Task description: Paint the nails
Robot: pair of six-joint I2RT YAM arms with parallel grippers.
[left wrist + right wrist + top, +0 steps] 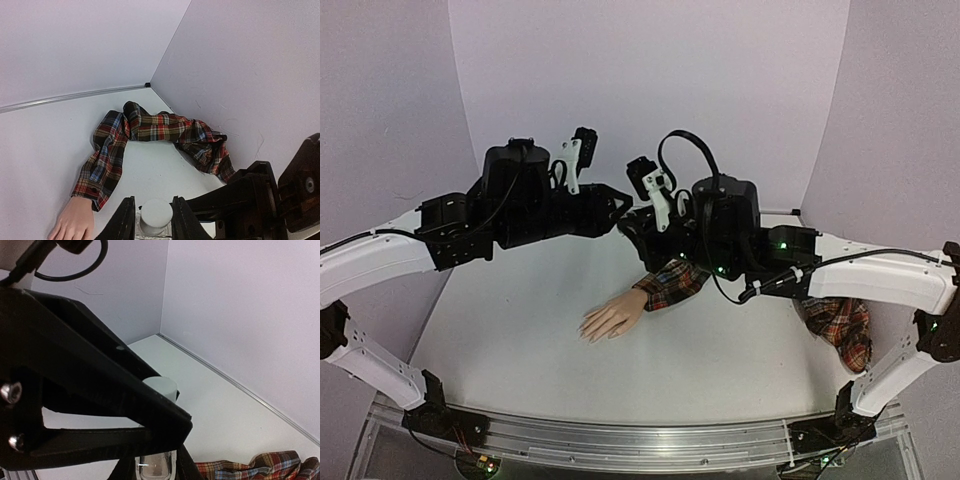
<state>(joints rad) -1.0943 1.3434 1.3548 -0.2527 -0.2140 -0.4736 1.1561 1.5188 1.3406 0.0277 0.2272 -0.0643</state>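
Above the worktop (520,340) the right pincer (156,474) is clamped on the small bottle (157,462) while the left pincer (153,222) nips its white cap (156,211) — to unscrew it, I'd guess (the nails (588,330) lie below, on the mannequin hand (615,316)).

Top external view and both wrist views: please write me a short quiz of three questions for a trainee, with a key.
1. True or false: the mannequin hand is lifted off the table.
2. The white cap stands between the fingers of: A) the left gripper; B) the mannequin hand; C) nothing.
3. What does the right gripper hold?

Key: 1 false, it lies on the table. 2 A. 3 the clear bottle.
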